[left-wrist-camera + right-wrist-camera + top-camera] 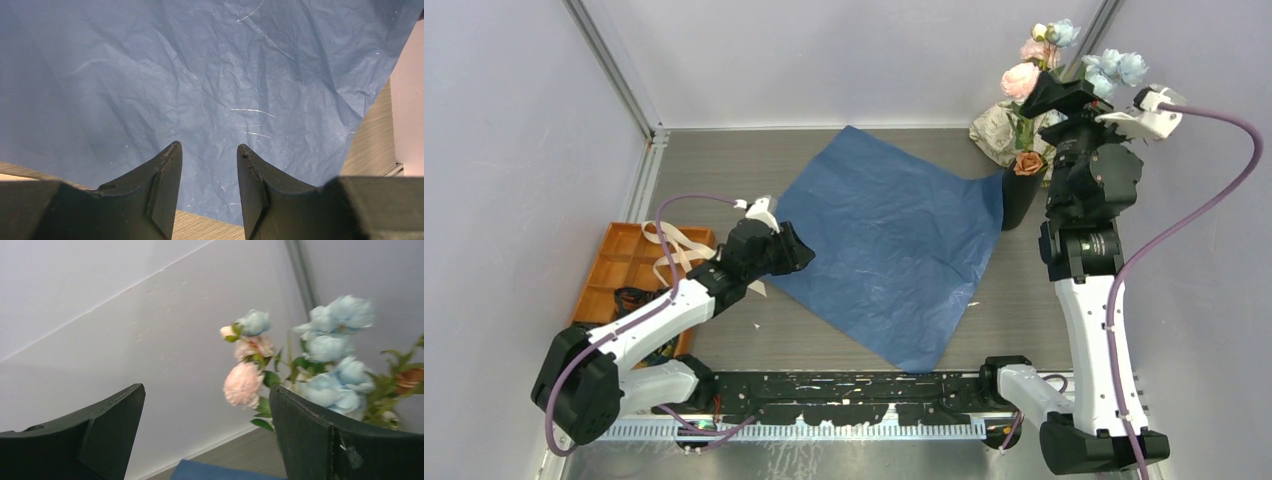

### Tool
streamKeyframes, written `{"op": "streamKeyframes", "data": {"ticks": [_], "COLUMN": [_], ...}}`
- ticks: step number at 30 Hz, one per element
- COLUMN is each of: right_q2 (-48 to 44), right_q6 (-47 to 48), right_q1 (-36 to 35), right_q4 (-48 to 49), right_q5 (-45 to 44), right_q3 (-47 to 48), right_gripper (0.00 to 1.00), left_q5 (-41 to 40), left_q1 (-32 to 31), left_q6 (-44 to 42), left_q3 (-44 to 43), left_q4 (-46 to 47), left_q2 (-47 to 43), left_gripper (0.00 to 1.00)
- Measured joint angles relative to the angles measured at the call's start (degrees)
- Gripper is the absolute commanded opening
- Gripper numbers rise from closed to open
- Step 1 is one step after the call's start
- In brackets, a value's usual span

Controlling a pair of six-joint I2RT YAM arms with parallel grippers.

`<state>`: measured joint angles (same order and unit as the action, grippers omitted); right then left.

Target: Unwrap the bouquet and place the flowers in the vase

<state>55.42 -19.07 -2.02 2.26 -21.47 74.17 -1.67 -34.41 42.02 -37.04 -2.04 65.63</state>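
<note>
The bouquet's blue paper sheet (889, 255) lies spread flat on the table with no stems on it; it fills the left wrist view (200, 75). The flowers (1036, 62), pale blue, pink and rust-orange, stand in the black vase (1021, 202) at the back right, which is partly hidden behind my right arm. My right gripper (1064, 97) is raised beside the blooms (330, 355), open, with nothing between its fingers (207, 390). My left gripper (799, 255) hovers over the sheet's left edge, open, jaws partly apart and empty (209, 146).
An orange tray (604, 262) at the left holds the cream ribbon (679, 243) and some dark items. A beige patterned cloth (992, 130) lies behind the vase. White walls and a metal frame enclose the table at the back and sides.
</note>
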Motion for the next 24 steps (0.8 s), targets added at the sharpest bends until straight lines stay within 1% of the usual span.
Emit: {"op": "streamKeyframes", "data": {"ticks": [6, 9, 11, 13, 16, 19, 24], "right_q2": [5.0, 7.8, 9.8, 12.2, 15.6, 17.9, 18.5], "right_q6": [-7.6, -7.9, -5.7, -3.0, -0.8, -1.2, -4.3], "right_q1": [-2.0, -9.3, -18.6, -29.5, -41.4, -46.2, -49.5], "right_q4": [-7.4, -12.8, -17.2, -20.9, -25.1, -28.2, -33.4], "right_q5": [14.2, 16.8, 14.7, 11.1, 5.4, -0.7, -13.6], "right_q3": [5.2, 7.6, 9.9, 12.1, 13.1, 10.9, 0.0], "right_gripper": [0.99, 1.0, 0.99, 0.99, 1.0, 1.0, 1.0], "left_q5": [-0.8, -1.7, -2.6, -3.8, -5.2, -6.6, -9.3], "left_q1": [0.0, 0.0, 0.0, 0.0, 0.0, 0.0, 0.0], "left_q6": [0.0, -0.2, -0.3, -0.4, -0.5, -0.5, -0.5], "left_q3": [0.0, -0.1, -0.2, -0.3, -0.7, -1.1, -1.1], "left_q4": [-2.0, -3.7, -5.2, -7.1, -9.7, -12.5, -17.5], "left_q2": [-3.3, -5.1, -6.5, -8.5, -11.1, -14.3, -21.2], "left_gripper": [0.46, 0.46, 0.46, 0.46, 0.46, 0.46, 0.47]}}
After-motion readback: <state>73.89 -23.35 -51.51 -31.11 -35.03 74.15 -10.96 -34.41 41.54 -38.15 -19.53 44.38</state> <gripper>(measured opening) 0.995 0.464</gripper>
